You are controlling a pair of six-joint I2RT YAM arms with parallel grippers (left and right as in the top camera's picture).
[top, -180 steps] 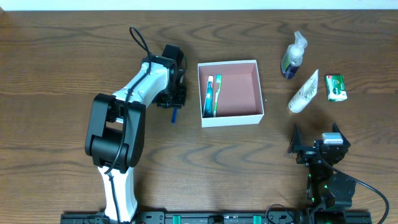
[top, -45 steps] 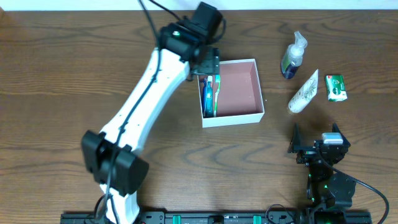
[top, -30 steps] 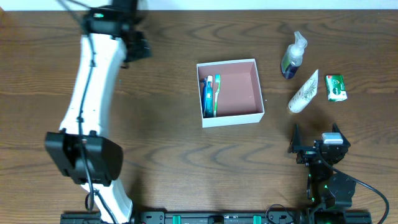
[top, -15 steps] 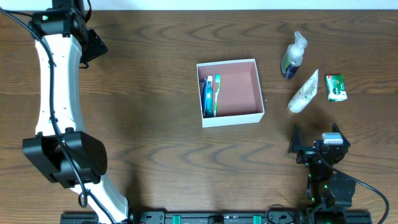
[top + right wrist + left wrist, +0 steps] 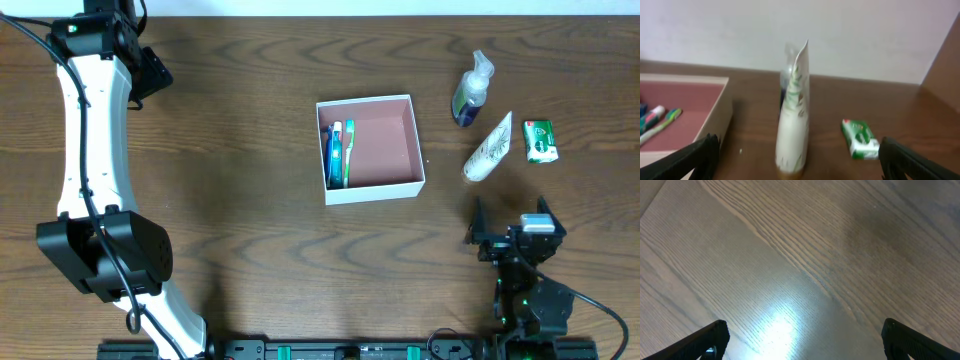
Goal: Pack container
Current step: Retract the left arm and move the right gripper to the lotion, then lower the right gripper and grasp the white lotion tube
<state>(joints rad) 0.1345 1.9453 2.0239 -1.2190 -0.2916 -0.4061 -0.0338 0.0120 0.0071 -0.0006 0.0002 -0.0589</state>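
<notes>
The container [image 5: 375,190], a square white box with a pink inside, stands at mid-table. Toothbrushes [image 5: 339,150] lie along its left wall. My left gripper [image 5: 152,72] hovers far off at the back left, open, with only bare wood between its fingers [image 5: 710,339]. My right gripper [image 5: 508,240] is open near the front right, empty. It faces a white tube [image 5: 794,115], with a green packet [image 5: 860,139] to the right and the container's wall [image 5: 715,117] to the left.
A pump bottle [image 5: 472,90], the white tube [image 5: 489,147] and the green packet [image 5: 540,140] lie right of the container. The table's back edge meets a white wall [image 5: 400,8]. The left arm [image 5: 92,150] stretches along the left side.
My left arm swung from the container's back-left corner to the far back left, then stopped. A blue toothbrush that lay left of the box is now inside it. The right arm has just begun to move.
</notes>
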